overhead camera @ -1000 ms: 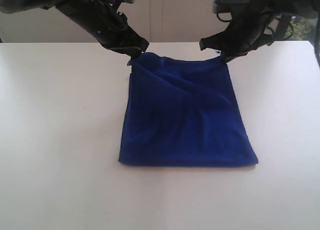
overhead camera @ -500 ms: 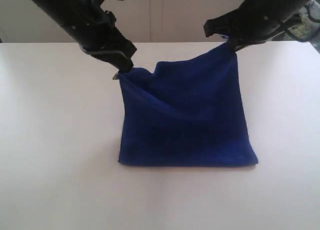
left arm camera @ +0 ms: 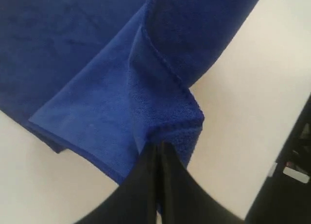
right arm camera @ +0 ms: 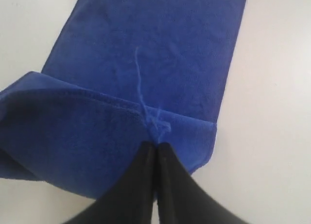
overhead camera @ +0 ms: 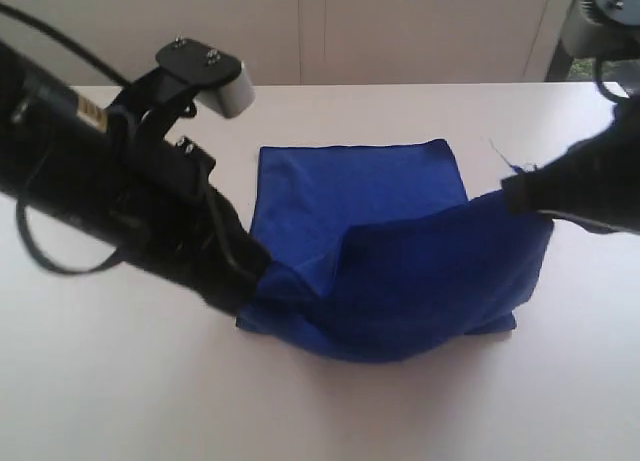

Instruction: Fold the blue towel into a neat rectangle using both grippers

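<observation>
1. The blue towel is on the white table, about mid-table. Its far part lies flat and its near part is bunched into a loose fold.
2. The left gripper has its jaws pressed together, pinching a towel corner where the hem bunches at the tips.
3. In the exterior view the left gripper sits at the towel's near-left corner, well above the table.
4. The right gripper also has its jaws pressed together, pinching the towel hem at a corner. A loose blue thread sticks out of the hem right at the tips.
5. In the exterior view the right gripper holds its corner up at the towel's right side, higher than the left one. The cloth hangs from it and slopes down toward the left gripper.
6. The lifted flap covers the towel's near half. The far half is bare, with straight edges.
7. The left arm is dark and fills the left of the exterior view, with a grey camera block on top.
</observation>
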`<action>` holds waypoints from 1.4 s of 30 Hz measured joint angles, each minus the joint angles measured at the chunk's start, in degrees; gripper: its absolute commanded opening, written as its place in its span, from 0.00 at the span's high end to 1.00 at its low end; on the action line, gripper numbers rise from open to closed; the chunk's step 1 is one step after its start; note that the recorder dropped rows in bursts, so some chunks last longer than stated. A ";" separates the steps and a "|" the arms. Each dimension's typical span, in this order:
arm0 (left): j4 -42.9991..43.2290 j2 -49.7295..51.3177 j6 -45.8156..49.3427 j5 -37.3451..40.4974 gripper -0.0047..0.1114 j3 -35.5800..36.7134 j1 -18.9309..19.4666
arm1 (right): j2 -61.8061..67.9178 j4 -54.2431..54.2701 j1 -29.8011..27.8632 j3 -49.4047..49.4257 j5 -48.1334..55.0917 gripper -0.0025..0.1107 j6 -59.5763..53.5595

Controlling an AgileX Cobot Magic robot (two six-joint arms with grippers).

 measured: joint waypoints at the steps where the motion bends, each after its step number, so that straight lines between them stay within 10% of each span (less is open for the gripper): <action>1: 0.00 -1.17 -0.26 -0.40 0.96 1.65 -0.86 | -2.04 0.13 0.14 0.92 0.27 0.98 0.13; 8: -0.88 -12.35 -4.31 -2.39 0.96 11.21 -6.72 | -20.14 6.84 0.59 6.95 6.84 0.98 0.34; 32: -10.46 -14.07 -5.27 -3.97 0.96 20.54 -6.84 | -24.40 12.96 0.59 14.43 19.26 0.98 -0.21; 42: -10.49 -14.07 -5.27 -13.23 0.96 18.83 -5.29 | -19.81 6.28 0.59 13.82 7.08 0.98 2.10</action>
